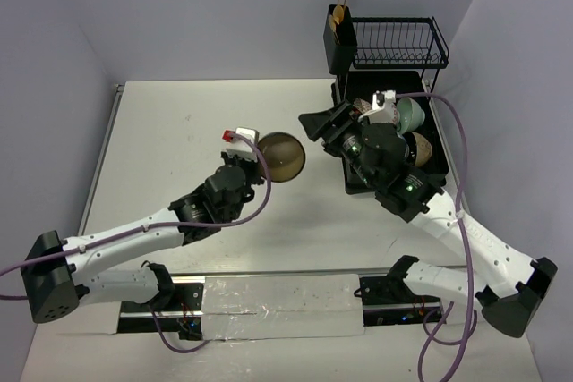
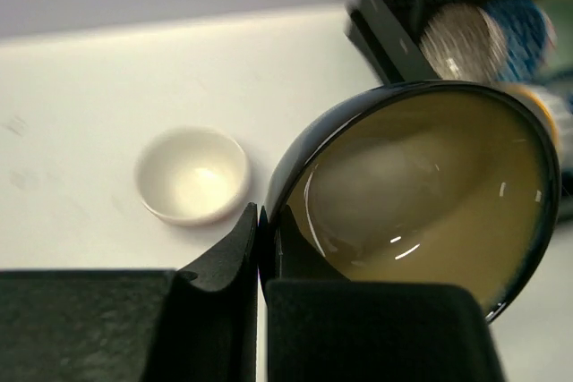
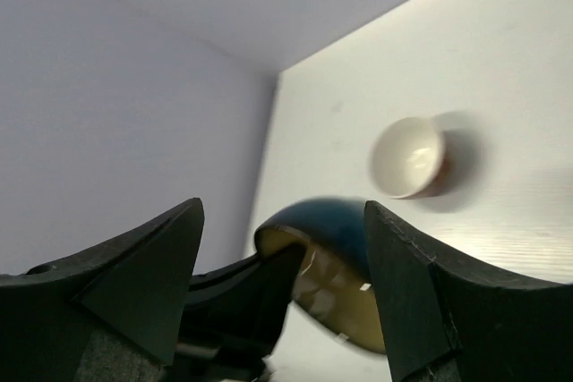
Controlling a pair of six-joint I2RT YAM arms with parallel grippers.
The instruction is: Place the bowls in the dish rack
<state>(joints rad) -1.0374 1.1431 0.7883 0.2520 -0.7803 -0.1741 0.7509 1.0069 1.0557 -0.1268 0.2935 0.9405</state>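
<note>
The white bench (image 1: 170, 158) takes up most of the overhead view, and the black dish rack (image 1: 396, 46) is set at its far right corner. Several bowls are already stood in the rack's lower tray, among them a mint green bowl (image 1: 413, 114) and, blurred in the left wrist view, a blue patterned bowl (image 2: 526, 22). Their exact count cannot be told, since part of the tray is covered by the right arm. The tan bowl (image 2: 421, 203) with the dark rim is held tilted over the middle of the bench, its rim clenched by the left tool (image 2: 261, 225). The right tool (image 3: 283, 207) is released: its jaws are spread wide and aimed at that bowl from the rack side, and nothing is gripped. A small white bowl (image 2: 192, 176) with a red outside is left upright on the bench, near the held bowl. The task is judged more than halfway done. Two bowls are left to be racked, the tan one probably by a handover.
</note>
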